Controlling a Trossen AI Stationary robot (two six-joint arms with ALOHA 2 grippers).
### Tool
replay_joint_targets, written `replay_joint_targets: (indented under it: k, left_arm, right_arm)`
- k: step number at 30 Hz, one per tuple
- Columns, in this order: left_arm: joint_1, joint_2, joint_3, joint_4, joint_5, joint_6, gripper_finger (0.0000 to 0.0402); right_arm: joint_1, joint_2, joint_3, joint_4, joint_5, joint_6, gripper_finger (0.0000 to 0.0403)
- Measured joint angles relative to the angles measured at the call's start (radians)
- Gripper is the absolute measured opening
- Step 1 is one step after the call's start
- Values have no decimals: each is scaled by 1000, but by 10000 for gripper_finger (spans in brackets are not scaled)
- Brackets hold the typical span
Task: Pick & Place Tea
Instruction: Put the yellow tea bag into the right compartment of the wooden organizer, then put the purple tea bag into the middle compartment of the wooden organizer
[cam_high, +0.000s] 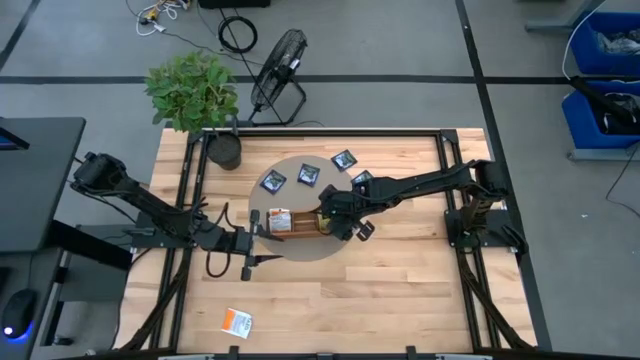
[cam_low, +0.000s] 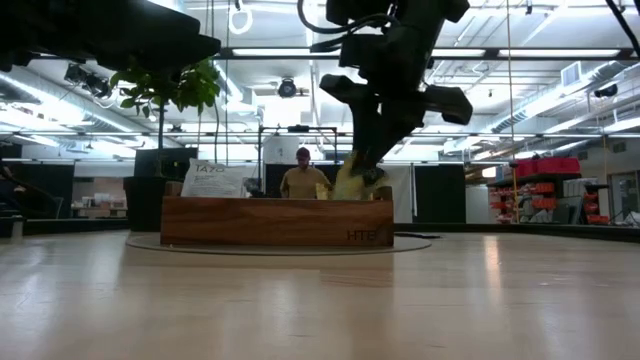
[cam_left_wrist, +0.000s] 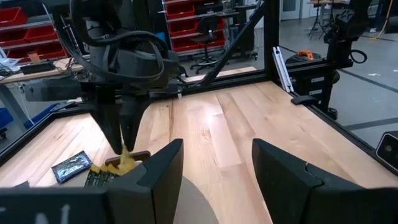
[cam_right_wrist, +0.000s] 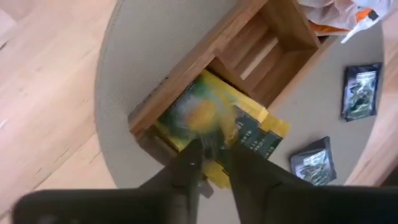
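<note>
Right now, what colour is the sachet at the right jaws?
Yellow-green sachet, over the tray's end compartment; right wrist view shows it best.

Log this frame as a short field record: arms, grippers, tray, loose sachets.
right gripper: over the tray's end compartment, fingertips at a yellow-green sachet sitting in it; grip unclear
left gripper: open, empty, beside the tray
wooden tray: on the round mat; orange-and-white sachets inside
dark navy sachets: two loose on the mat, two at or just past its edge
orange-and-white sachet: alone at the near table edge

You are seeing a yellow-green tea sachet (cam_right_wrist: 208, 121) tilting into the wooden tray's end compartment; navy sachets (cam_high: 307, 175) are lying nearby.
</note>
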Motion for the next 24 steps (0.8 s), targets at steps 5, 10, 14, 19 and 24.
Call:
replay_joint_targets:
  k: [5,10,14,19,24]
  left_arm:
    - [0,0,0,-3,0,-7,197]
    - [0,0,0,-9,0,-17,197]
    - [0,0,0,-9,0,-17,197]
    - [3,0,0,-9,0,-24,197]
    - [13,0,0,7,-13,-24,197]
  right_arm:
    - [0,0,0,35,23,-16,137]
    - [0,-2,0,60,39,20,172]
    - [-18,-34,-1,88,-34,162,176]
    - [-59,-96,-1,111,-164,330,164]
    - [-87,-155,-52,228,-313,401,151]
